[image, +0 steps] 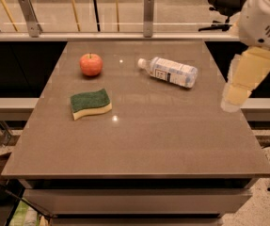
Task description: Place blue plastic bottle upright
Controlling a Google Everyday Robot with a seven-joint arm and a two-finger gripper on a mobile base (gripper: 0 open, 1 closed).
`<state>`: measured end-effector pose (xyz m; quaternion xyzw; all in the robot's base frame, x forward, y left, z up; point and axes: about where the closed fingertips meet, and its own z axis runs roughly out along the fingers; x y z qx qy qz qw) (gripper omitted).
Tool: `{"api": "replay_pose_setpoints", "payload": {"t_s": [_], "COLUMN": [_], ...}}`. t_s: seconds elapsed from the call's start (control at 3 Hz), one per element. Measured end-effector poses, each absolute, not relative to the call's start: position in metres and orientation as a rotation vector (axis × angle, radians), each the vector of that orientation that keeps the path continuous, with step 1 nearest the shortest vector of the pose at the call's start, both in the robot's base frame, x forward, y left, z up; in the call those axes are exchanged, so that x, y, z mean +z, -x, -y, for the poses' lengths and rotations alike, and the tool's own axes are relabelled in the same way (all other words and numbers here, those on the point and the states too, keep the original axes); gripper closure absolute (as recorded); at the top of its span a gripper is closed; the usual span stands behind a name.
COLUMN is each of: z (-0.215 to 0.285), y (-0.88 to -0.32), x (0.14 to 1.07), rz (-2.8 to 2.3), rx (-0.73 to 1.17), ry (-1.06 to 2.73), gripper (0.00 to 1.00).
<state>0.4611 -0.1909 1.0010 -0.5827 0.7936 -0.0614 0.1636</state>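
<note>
The tool hung by the right edge of the tabletop, apparently above its surface. Open room lay between it and the blue plastic bottle, lying on its side; the apple and sponge sat well apart, leftward.
</note>
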Motion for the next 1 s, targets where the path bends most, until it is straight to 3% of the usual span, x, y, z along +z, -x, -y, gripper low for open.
{"api": "replay_pose_setpoints", "payload": {"t_s": [1.0], "z": [0.157], "y": [-0.526], "x": [0.983], "rz": [-2.409], "rx": [-0.172], "ry": [1.537], "gripper": [0.00]}}
